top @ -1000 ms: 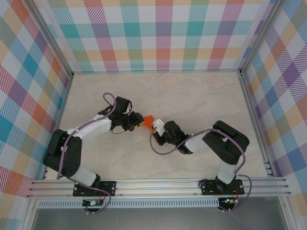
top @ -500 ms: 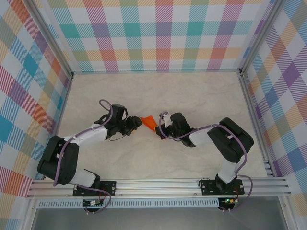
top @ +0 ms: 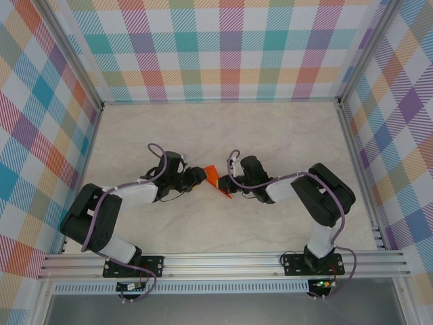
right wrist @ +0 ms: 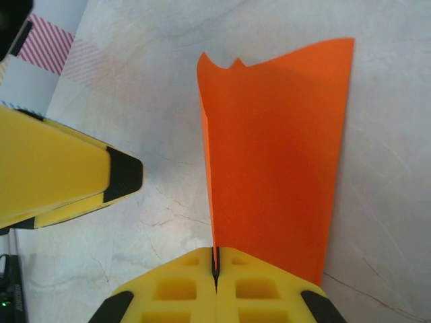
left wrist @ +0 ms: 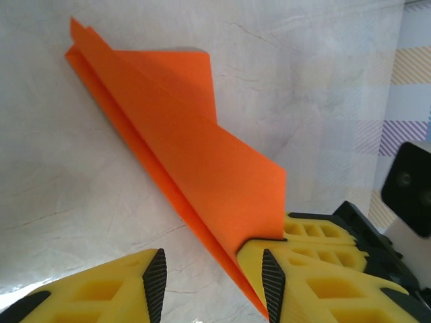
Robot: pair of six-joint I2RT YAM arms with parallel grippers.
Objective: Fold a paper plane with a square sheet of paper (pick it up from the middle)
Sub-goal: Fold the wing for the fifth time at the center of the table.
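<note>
The folded paper is clamped midway across the bench by the closed right tool; its long crease is laid just inside the open, empty left tool.

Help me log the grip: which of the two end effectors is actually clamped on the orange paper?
The right end effector: its jaws are shut on the folded orange paper. The left end effector stands open, pinching nothing.
</note>
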